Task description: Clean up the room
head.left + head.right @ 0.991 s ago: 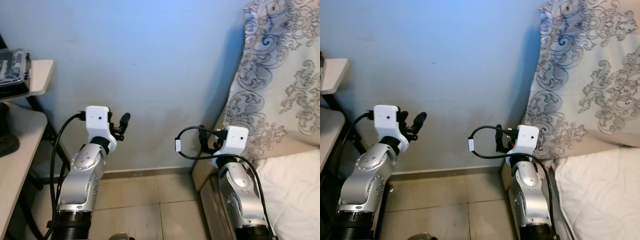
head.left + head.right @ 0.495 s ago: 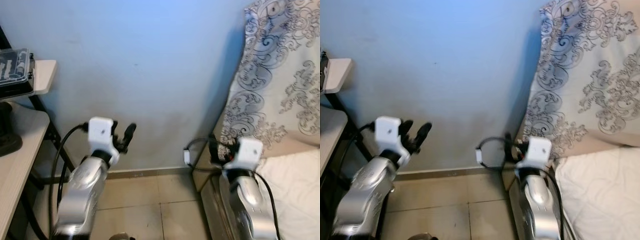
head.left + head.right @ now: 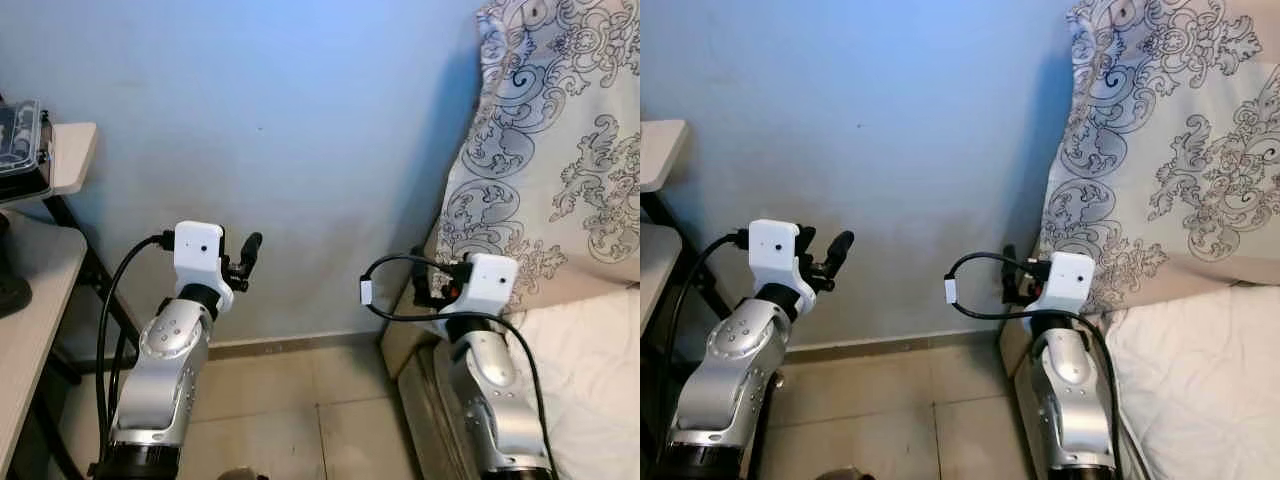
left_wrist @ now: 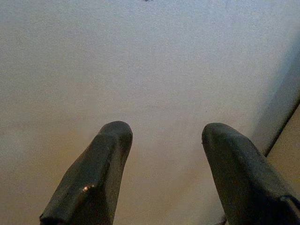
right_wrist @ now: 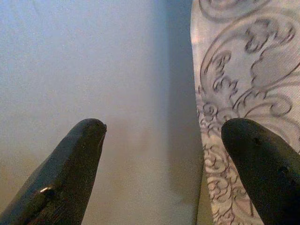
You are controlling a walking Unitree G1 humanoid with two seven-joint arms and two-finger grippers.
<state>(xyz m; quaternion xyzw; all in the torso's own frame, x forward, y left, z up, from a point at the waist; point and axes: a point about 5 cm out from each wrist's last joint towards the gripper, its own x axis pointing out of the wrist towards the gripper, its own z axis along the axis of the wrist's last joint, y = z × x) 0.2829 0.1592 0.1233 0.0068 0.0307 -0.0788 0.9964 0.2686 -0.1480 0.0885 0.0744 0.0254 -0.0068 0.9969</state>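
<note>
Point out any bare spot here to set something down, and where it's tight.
Free: the tiled floor between the two arms, bordered by the blue wall, and the white bedsheet below the patterned pillow. The desk edge at left is bare too. Tight: the gap beside the bed frame where the right gripper sits. Left gripper is open, empty.

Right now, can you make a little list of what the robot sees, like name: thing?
left gripper: open, holding nothing, pointed at the wall
right gripper: open, holding nothing, close to the pillow
wall: plain blue, straight ahead
pillow: swirly pattern, leaning upright on the robot's right
bed: white sheet, below the pillow
desk: light wood, on the robot's left
floor: beige tiles
</note>
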